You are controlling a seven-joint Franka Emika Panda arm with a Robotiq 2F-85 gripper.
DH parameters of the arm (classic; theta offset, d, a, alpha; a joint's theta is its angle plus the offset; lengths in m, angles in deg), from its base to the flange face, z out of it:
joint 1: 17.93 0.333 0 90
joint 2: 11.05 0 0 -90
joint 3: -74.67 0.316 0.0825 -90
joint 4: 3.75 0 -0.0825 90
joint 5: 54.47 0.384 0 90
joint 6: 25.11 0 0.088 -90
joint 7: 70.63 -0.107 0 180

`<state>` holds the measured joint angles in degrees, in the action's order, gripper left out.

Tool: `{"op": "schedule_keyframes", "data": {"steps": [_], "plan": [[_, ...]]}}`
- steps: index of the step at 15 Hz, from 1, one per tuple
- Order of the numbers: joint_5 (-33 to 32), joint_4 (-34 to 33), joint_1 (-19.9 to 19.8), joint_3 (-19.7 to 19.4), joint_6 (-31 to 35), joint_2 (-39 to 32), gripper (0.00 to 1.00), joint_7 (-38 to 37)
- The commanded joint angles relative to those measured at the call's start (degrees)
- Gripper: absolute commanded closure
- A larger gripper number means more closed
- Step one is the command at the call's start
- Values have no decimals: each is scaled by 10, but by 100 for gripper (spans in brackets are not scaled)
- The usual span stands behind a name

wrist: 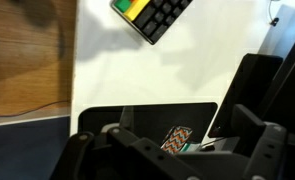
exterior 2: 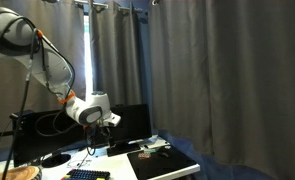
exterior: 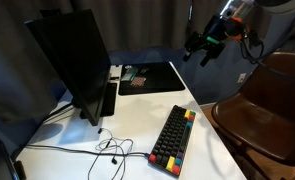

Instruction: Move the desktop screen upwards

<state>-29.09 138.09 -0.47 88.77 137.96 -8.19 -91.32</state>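
The desktop screen (exterior: 72,58) is a large black monitor with a dark panel, standing on its black stand at the left of the white desk. It also shows in an exterior view (exterior 2: 127,124) behind the arm and at the right edge of the wrist view (wrist: 275,90). My gripper (exterior: 206,46) hangs in the air above the far right of the desk, well apart from the screen. Its fingers are spread and hold nothing, as the wrist view (wrist: 187,142) shows. It also shows in an exterior view (exterior 2: 106,119).
A black keyboard (exterior: 174,138) with colourful keys lies at the front of the desk. A black desk mat (exterior: 155,76) with a small patterned object (wrist: 176,137) lies behind it. Thin cables (exterior: 107,150) trail beside the screen's stand. A brown chair (exterior: 267,105) stands at the right.
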Motion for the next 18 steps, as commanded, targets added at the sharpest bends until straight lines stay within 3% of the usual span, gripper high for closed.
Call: {"op": "schedule_keyframes", "data": {"steps": [1, 2, 5, 11, 15, 18], "plan": [[81, -115, 10, 21, 36, -122, 0, 54], [31, -49, 0, 16, 17, -55, 0, 13], [52, -102, -1, 28, 30, -114, 0, 32], [48, -107, -5, 20, 37, -122, 0, 28], [124, -191, -36, 43, 29, -196, 0, 115], [198, -280, -69, 94, 1, -272, 0, 206]]}}
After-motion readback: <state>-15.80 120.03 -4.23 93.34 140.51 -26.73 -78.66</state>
